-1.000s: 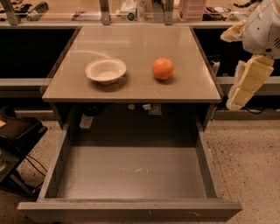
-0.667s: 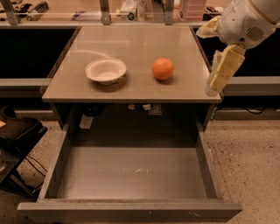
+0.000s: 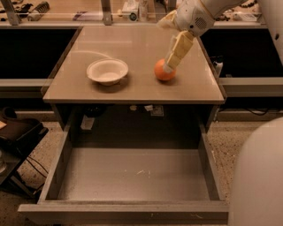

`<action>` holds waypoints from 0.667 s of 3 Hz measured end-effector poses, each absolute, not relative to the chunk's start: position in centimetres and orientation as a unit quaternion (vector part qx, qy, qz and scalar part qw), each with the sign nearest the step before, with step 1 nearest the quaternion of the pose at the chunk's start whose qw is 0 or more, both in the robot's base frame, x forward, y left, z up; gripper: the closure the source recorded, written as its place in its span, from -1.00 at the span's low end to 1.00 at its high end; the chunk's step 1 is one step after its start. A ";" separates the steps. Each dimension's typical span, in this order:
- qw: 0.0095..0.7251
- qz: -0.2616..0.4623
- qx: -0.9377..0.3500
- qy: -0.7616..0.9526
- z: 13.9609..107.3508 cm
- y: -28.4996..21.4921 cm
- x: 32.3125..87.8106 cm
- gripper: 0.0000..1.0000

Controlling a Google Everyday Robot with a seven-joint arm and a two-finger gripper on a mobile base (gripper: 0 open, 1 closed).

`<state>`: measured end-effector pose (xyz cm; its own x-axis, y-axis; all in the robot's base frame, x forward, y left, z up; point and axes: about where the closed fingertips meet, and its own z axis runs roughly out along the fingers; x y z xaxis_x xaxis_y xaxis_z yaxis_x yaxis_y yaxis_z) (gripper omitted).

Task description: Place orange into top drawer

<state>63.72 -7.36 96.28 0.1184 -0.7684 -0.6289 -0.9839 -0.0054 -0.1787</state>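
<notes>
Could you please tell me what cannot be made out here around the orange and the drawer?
Camera view: the gripper at the orange covers its upper right side; contact unclear.
Camera view: the top drawer has its front panel cut off by the bottom edge.
Camera view: the arm runs off the top edge.

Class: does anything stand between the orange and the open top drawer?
Nothing visible does. The gripper is at the orange; the top drawer below is open, its floor bare. The white bowl sits apart.

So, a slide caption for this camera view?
Gripper at the orange on the table, bowl beside it, top drawer open below.
</notes>
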 end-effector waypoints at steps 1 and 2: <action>0.322 0.172 -0.682 0.634 97.7 -7.3 64.9 -1.00; 0.318 0.195 -0.660 0.652 95.7 -8.7 64.8 -1.00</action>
<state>64.76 -8.68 95.70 0.0741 -0.7365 -0.6723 -0.9847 0.0525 -0.1660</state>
